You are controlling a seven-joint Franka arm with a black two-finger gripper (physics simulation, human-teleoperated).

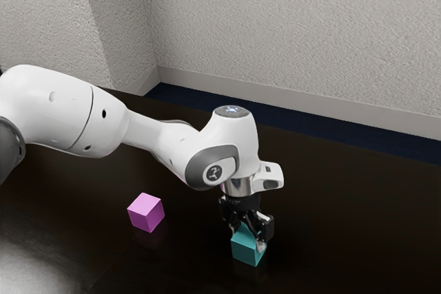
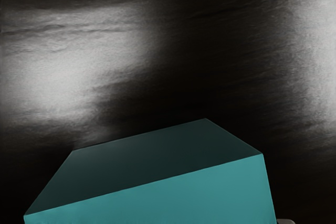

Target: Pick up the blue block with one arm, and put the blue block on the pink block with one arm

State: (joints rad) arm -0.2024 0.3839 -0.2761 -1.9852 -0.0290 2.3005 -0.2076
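The black hand (image 1: 249, 233) grips the smooth teal cube (image 1: 247, 251) low over the glossy dark desk (image 1: 344, 225), well apart from the pink cube (image 1: 146, 211).

Soft, even light on the pale walls (image 1: 275, 18), dark glossy table (image 1: 358, 197) dim around the blue block (image 1: 245, 251), faint reflection just beneath the block, pale glare patches on the tabletop beyond it, block's top face shaded, side face brighter

Top of blue block (image 1: 245, 253) behind pincer (image 1: 249, 236)
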